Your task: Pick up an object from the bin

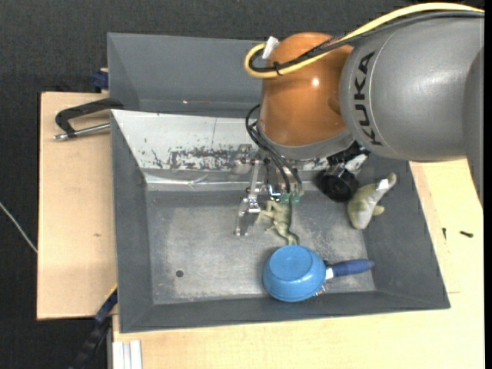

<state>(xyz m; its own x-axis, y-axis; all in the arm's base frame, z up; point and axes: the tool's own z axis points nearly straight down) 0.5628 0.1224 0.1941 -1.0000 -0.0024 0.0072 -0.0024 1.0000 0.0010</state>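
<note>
My gripper [266, 207] hangs below the orange wrist cover in the middle of the bin, open, with its metal fingers [247, 210] spread apart. A small olive-green toy figure [280, 221] lies on the bin floor just under and to the right of the fingertips; I cannot tell whether they touch it. An upturned blue bowl lying over a brush with a blue handle sits close in front of the figure, near the bin's front wall.
A pale cream toy animal [367, 203] leans against the right wall. A black round object [337, 184] lies beside it, partly under the arm. The arm and its orange cover hide the back right of the bin.
</note>
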